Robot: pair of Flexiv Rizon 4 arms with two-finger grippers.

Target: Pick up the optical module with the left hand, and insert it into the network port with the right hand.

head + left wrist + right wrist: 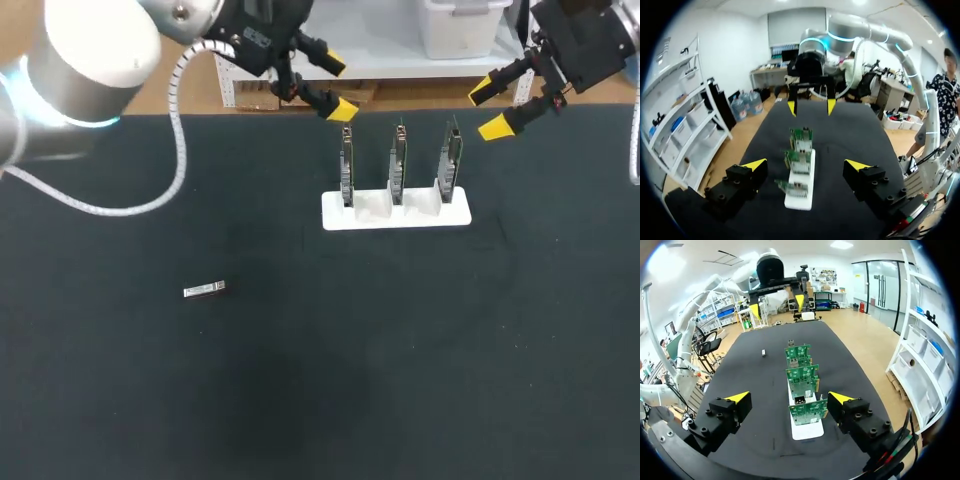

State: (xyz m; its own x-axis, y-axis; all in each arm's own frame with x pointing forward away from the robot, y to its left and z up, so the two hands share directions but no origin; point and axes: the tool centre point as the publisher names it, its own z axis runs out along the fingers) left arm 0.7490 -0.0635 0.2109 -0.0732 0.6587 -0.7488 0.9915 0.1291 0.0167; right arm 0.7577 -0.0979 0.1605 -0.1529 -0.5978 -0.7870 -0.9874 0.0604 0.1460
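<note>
The optical module point(205, 290), a small silver bar, lies on the dark table mat left of centre, also seen in the right wrist view point(763, 353) far ahead. A white stand point(395, 210) holds three upright green boards point(399, 160) with network ports. My left gripper point(338, 88) hangs open above the stand's left end, far from the module. My right gripper point(488, 110) hangs open above the stand's right end. Each wrist view looks along the row of boards point(799, 160) point(802, 377), with its own open fingers point(755, 164) point(737, 396) empty and the other arm's gripper point(811, 107) point(777, 305) opposite.
The black mat point(400, 380) covers the table. Apart from the stand point(799, 197) point(807, 430) and the module, nothing else stands on it. The back table edge runs just behind both grippers.
</note>
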